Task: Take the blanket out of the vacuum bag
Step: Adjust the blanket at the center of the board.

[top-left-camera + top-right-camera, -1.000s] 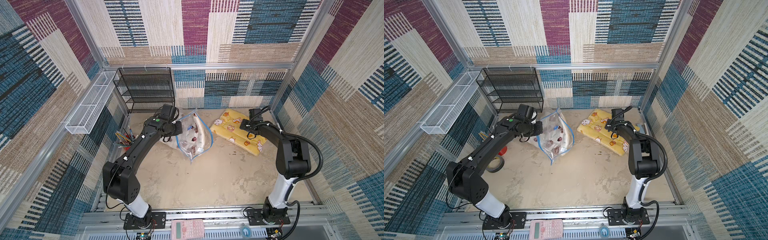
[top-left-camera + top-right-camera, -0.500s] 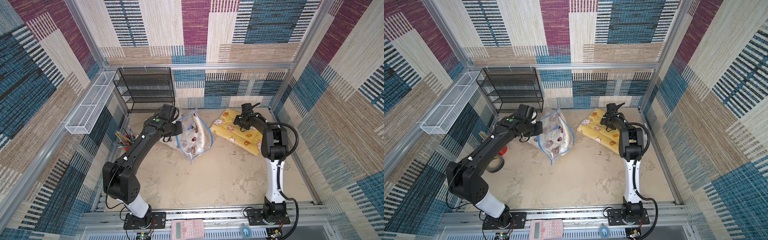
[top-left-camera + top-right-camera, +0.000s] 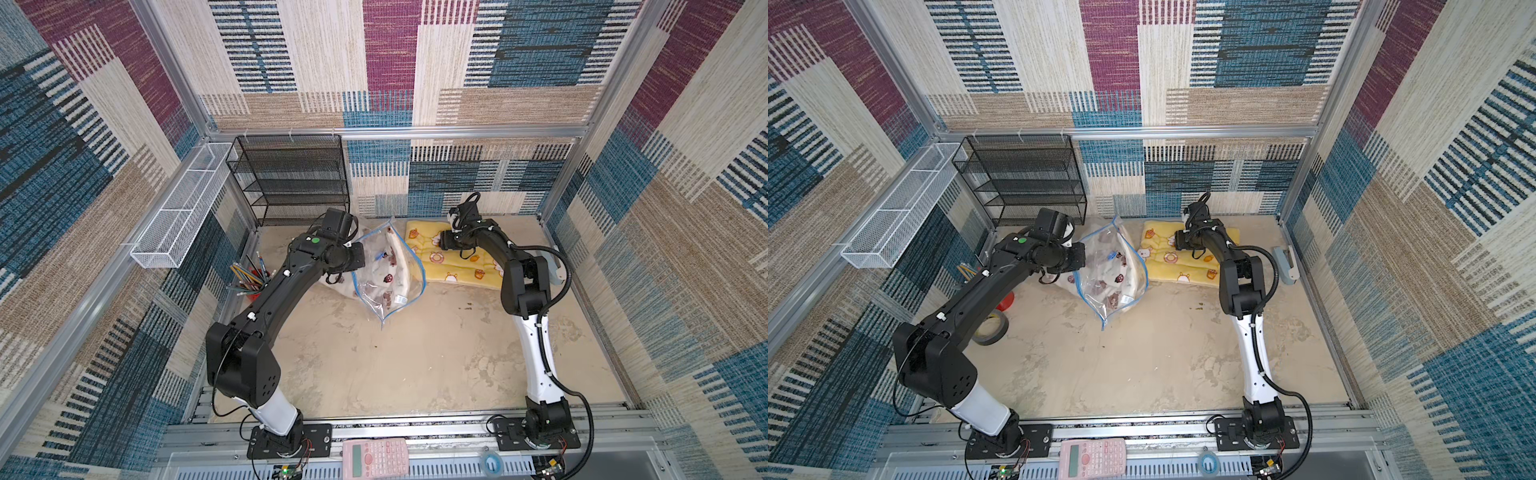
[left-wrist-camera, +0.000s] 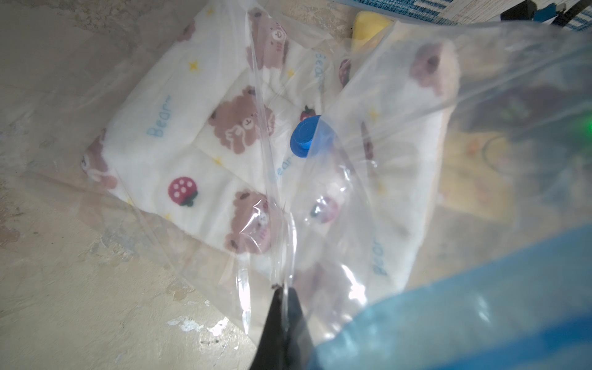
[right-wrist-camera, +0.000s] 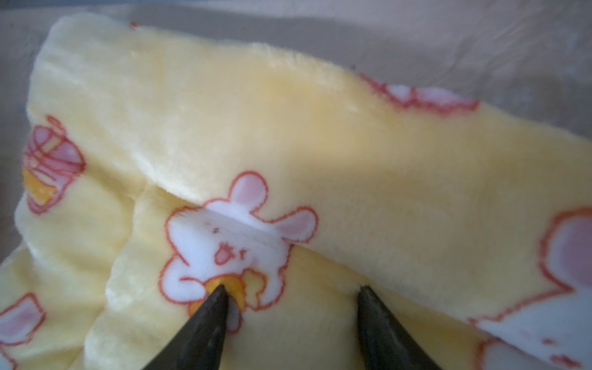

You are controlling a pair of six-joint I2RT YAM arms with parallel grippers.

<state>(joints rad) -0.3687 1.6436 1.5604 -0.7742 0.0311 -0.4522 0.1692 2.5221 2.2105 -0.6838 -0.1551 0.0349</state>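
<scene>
Floor point(image 3: 374, 353) beige; walls point(image 3: 390, 62) patchwork; left gripper point(image 4: 283, 290) pinches vacuum bag point(image 4: 400, 96); right gripper point(image 5: 291, 290) spread over yellow blanket point(image 5: 320, 128).

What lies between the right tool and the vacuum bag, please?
The yellow blanket separates the right tool from the vacuum bag; both top views show it.

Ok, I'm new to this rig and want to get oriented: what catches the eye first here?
The clear vacuum bag, near the back of the table, holds a white bear-print blanket and is pinched by the shut left gripper. Beside it lies a yellow bunny-print blanket, the open right gripper at its surface.
</scene>
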